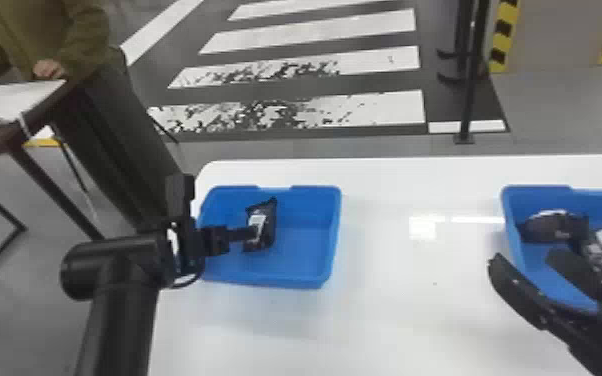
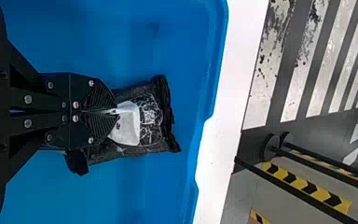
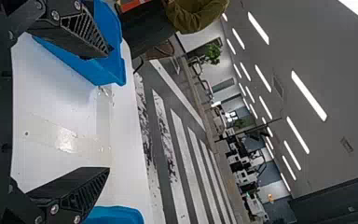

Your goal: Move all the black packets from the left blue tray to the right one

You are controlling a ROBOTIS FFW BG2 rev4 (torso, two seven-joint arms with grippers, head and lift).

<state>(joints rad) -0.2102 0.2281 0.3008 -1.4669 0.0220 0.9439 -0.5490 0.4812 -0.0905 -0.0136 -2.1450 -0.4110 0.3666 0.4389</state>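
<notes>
- Evidently, right tray [image 1: 535,189] holds at least 2 packets [image 1: 540,229].
- To go: 1 packet [image 1: 266,225], in left tray [image 1: 305,255].
- Left pincer [image 2: 115,111]: closed on it.
- Right pincer [image 3: 108,111]: wide open, empty.

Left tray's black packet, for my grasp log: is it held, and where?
The left gripper pinches the packet at its white label, near its middle.

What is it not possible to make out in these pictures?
- Black packet being gripped: part lies under the left gripper, left wrist view.
- Right blue tray: its far right side is cut off by the head view's edge.
- Its exact packet count: right gripper and edge hide parts, head view.
</notes>
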